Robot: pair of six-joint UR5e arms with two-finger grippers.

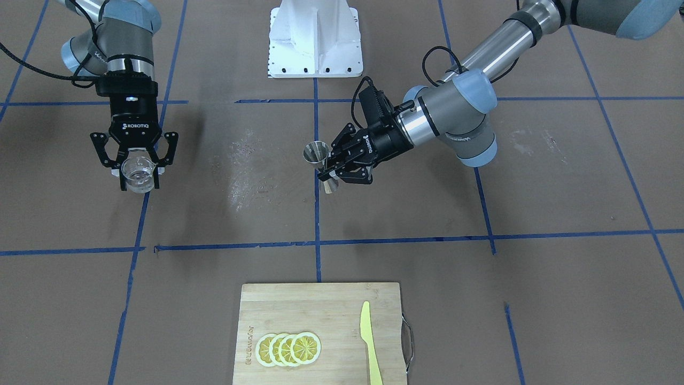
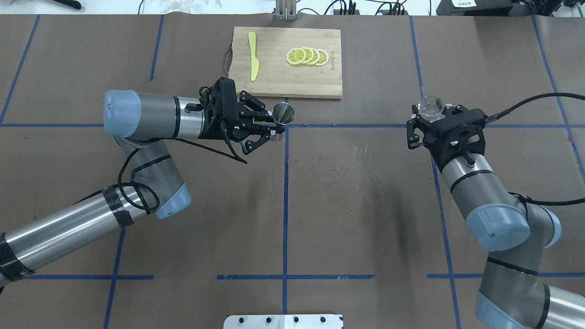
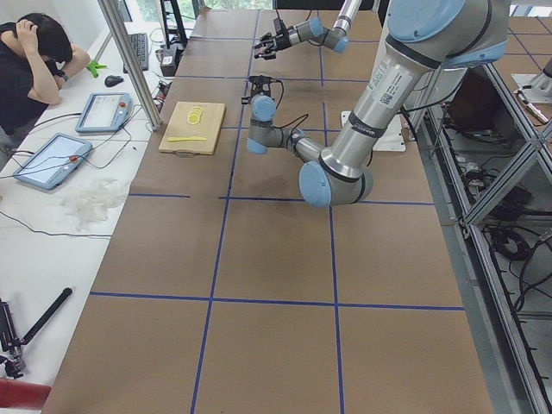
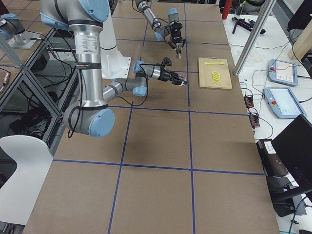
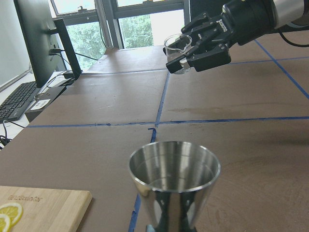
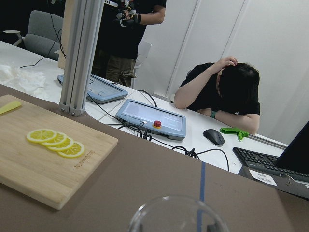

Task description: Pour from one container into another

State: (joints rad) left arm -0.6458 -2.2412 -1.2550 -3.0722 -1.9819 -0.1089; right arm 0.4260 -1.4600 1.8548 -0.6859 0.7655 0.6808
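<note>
Left gripper (image 1: 327, 174) first: fingers clamped on the narrow waist of the jigger (image 1: 316, 153), a firm hold. The jigger stands upright, mouth open to the ceiling, raised off the table (image 1: 534, 187) right over the blue centre tape line. From the left wrist its bowl (image 5: 174, 183) fills the foreground, shiny inside; whether there is any liquid in it, I cannot tell. Across to the right gripper (image 1: 140, 179): fingers closed around the cup (image 1: 138, 172), gripping its sides. The cup is also in the air, roughly upright, rim showing round from overhead (image 2: 432, 108). Cup and jigger are well apart, each on its own side of the table; the left wrist view shows the cup (image 5: 177, 50) far off beyond the jigger's rim. Farther out, the board (image 1: 320, 310) lies on the operators' side, beyond the jigger, with lemon slices (image 1: 288, 348) overlapping in a row and a yellow knife (image 1: 368, 342) lying beside them.
</note>
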